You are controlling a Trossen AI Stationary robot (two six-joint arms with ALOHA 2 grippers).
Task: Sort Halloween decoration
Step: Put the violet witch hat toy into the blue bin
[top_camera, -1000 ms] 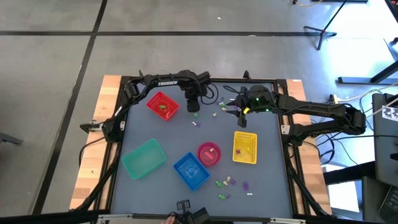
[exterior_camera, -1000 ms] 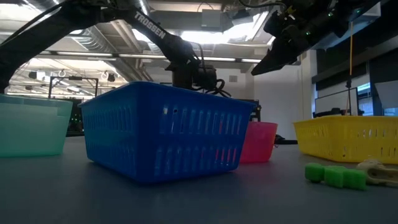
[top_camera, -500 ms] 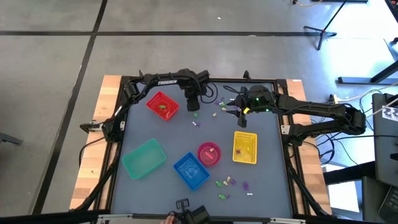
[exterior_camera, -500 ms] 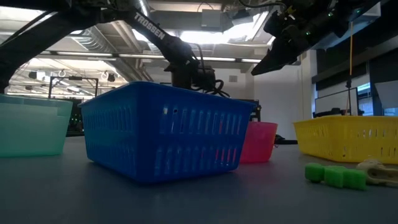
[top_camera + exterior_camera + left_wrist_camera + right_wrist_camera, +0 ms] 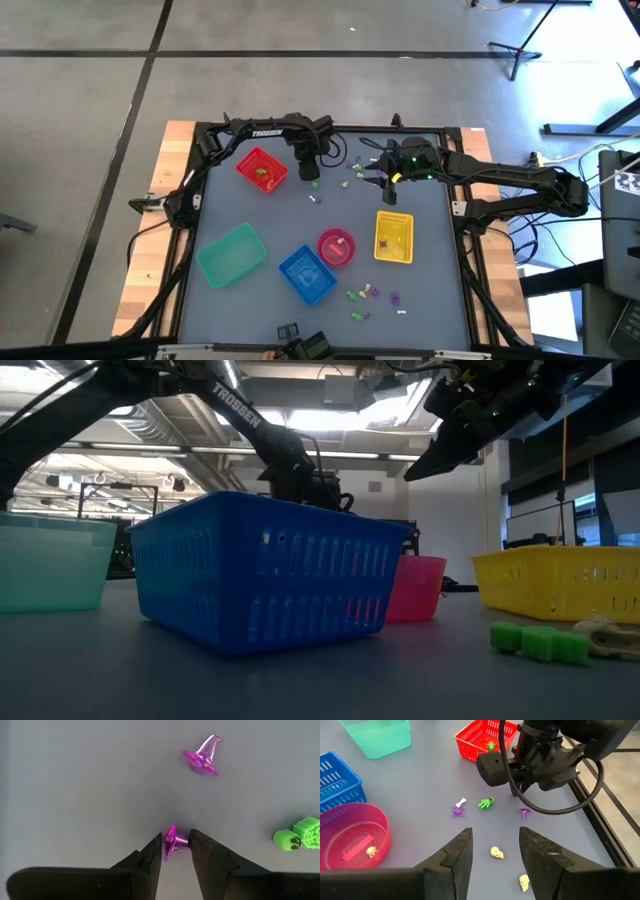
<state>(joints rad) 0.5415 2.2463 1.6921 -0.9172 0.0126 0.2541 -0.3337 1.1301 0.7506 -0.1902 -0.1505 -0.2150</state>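
1. The left pincer (image 5: 176,851) is being held low over the table (image 5: 420,300), just beside the red basket (image 5: 261,169); its fingers are closed narrowly on a small purple witch hat (image 5: 170,841).
2. A second purple hat (image 5: 202,757) is lying on the table beyond that pincer, with a green trinket (image 5: 298,833) off to one side.
3. The right pincer (image 5: 496,847) is being held above the table's far side, fingers part open, nothing between them.
4. Below it, two cream skulls (image 5: 496,852), a purple spider (image 5: 458,811), a white bone (image 5: 462,801) and a green figure (image 5: 486,803) are lying scattered.
5. More trinkets (image 5: 372,294) are lying near the front edge, close to the blue basket (image 5: 307,273).
6. The pink bowl (image 5: 336,247), yellow basket (image 5: 394,238) and teal basket (image 5: 231,254) are standing mid-table; small pieces are lying in the pink bowl and red basket.
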